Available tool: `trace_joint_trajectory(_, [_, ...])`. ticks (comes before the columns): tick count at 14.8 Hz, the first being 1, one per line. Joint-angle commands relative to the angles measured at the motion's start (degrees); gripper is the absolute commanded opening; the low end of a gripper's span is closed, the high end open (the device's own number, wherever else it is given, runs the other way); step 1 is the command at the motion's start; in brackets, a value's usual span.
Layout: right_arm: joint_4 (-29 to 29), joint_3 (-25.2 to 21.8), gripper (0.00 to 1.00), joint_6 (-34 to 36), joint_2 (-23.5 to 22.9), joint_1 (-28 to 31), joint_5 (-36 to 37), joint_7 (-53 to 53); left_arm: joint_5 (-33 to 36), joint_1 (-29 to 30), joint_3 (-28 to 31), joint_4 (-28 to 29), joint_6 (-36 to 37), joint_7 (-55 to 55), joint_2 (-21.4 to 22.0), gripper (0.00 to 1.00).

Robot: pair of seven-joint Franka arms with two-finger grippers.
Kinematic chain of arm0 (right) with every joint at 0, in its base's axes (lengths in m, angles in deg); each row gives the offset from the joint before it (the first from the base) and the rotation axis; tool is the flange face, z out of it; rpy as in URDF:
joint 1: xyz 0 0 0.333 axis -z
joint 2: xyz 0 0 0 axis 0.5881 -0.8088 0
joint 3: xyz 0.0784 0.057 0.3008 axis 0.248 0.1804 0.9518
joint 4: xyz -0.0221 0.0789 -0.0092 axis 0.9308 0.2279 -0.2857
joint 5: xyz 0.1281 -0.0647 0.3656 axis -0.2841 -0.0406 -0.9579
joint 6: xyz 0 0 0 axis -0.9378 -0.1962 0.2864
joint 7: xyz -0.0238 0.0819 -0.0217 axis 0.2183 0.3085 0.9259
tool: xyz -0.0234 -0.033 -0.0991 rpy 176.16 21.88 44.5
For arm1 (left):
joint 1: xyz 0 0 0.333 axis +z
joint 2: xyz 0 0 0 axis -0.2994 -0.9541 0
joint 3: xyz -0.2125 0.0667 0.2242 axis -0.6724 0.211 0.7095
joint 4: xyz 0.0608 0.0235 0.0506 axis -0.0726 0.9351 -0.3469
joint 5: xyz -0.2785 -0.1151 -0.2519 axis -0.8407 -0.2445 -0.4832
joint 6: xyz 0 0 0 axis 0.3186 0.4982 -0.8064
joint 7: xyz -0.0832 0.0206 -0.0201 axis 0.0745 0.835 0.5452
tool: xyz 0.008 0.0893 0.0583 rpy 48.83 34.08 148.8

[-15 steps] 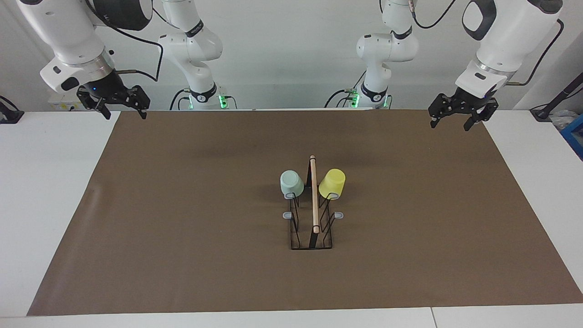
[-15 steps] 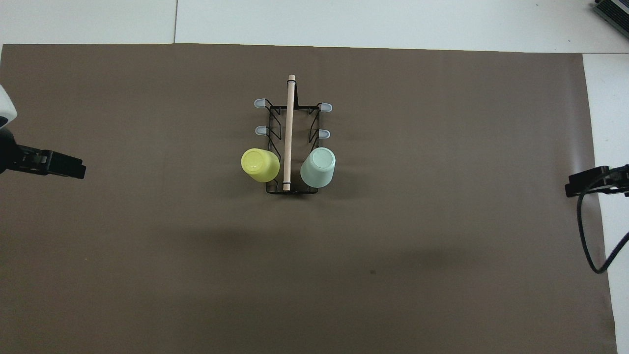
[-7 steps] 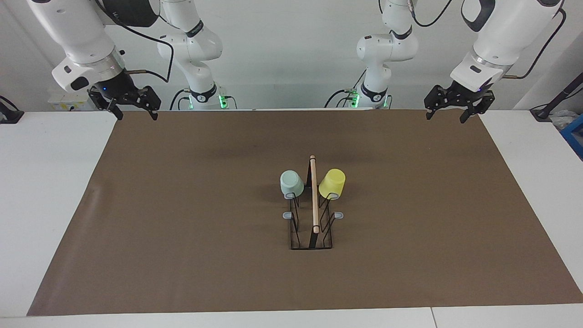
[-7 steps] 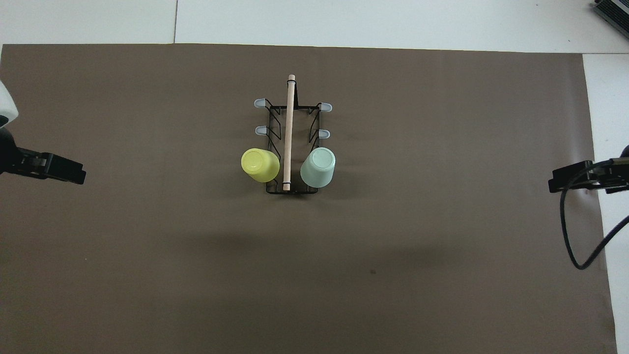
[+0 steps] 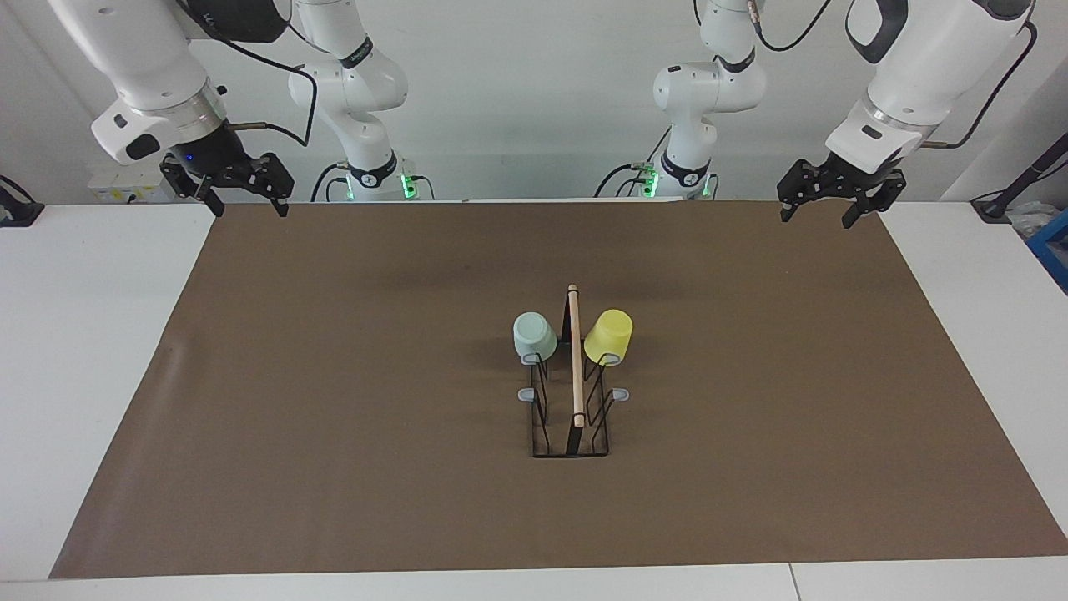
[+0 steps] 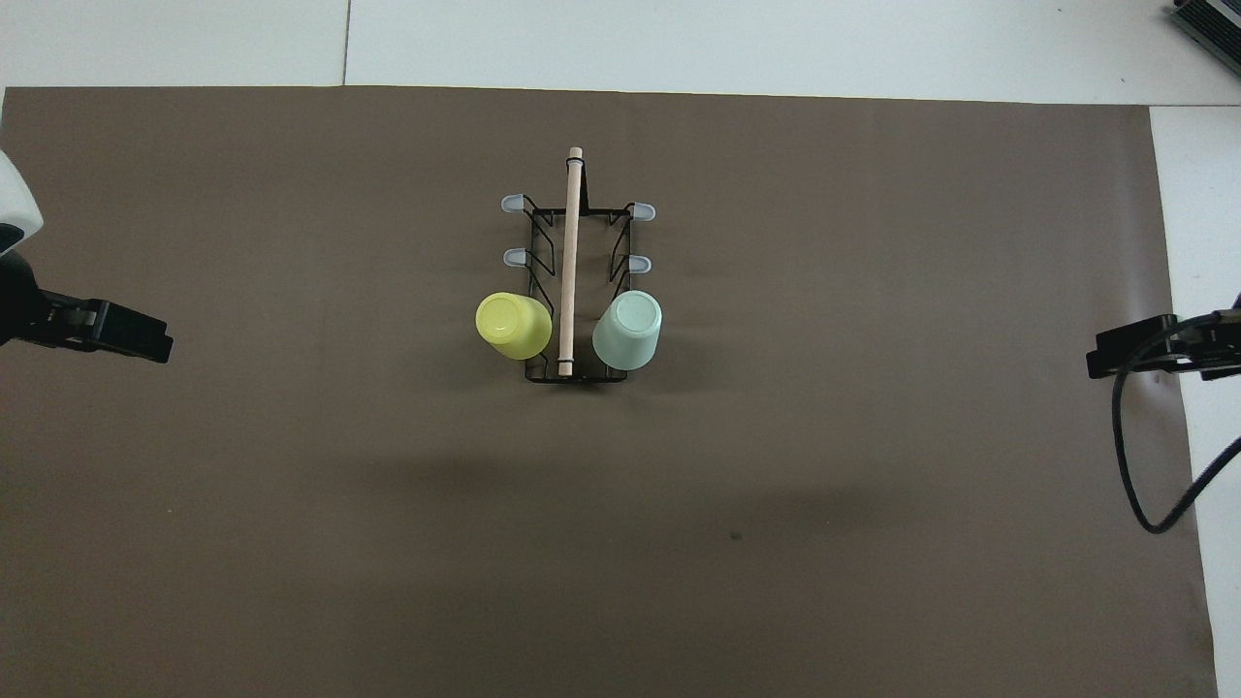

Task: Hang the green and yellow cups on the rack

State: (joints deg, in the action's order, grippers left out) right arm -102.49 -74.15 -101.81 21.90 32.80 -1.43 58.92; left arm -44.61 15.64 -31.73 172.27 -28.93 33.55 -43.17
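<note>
The black wire rack (image 5: 576,376) with its wooden rod stands in the middle of the brown mat; it also shows in the overhead view (image 6: 570,242). The mint green cup (image 5: 534,335) (image 6: 628,330) and the yellow cup (image 5: 609,335) (image 6: 514,325) hang upside down on the two prongs nearest the robots, one on each side of the rod. My left gripper (image 5: 816,219) is open and empty, up over the mat's corner at the left arm's end. My right gripper (image 5: 250,210) is open and empty over the corner at the right arm's end. Both are well away from the rack.
The brown mat (image 5: 334,401) covers most of the white table (image 5: 83,334). Several grey-tipped prongs (image 5: 622,394) on the rack bear nothing. A black cable (image 6: 1125,465) hangs from the right arm over the mat's edge.
Both grippers have barely moved over the mat's corners nearest the robots. The cups and the rack have not moved.
</note>
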Motion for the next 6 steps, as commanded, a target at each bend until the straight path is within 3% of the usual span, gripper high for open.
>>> trace_joint_trajectory(1, [1.0, 0.2, 1.0, -0.2, -0.5, -0.8, 0.3, -0.3, 0.5, 1.1, -0.7, -0.3, 0.6, -0.6, -0.1, 1.0])
trace_joint_trajectory(6, [1.0, 0.3, 1.0, -1.6, -0.4, -0.9, 0.9, -0.5, 0.5, 1.1, -0.4, -0.3, 0.4, -0.3, -0.1, 1.0])
